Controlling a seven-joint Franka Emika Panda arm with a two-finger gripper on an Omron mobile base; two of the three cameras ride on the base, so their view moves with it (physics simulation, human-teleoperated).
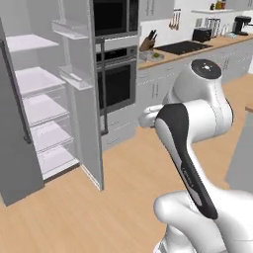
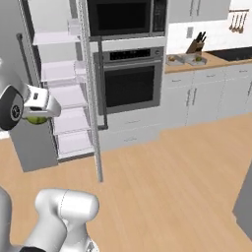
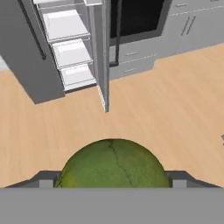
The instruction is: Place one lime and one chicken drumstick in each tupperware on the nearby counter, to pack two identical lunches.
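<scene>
A green lime (image 3: 113, 162) sits between the two dark fingertips in the hand view, with my gripper (image 3: 113, 183) shut on it high above the wooden floor. From the right base view the gripper (image 2: 35, 114) hangs at the far left, the lime (image 2: 33, 120) showing green under it. Far off, the counter (image 2: 219, 60) carries a grey tupperware (image 2: 186, 59) beside the knife block, also seen as the tupperware (image 1: 152, 56) on the counter (image 1: 170, 59). What lies in it is too small to tell. The chicken drumstick is out of view.
An open fridge (image 1: 42, 99) with bare white shelves stands at the left, its door (image 1: 81, 94) swung out toward me. A wall oven (image 2: 130, 83) and microwave (image 2: 123, 17) sit between fridge and counter. A black stovetop (image 1: 184, 47) lies farther along. Wide open floor (image 2: 172, 177) stretches ahead.
</scene>
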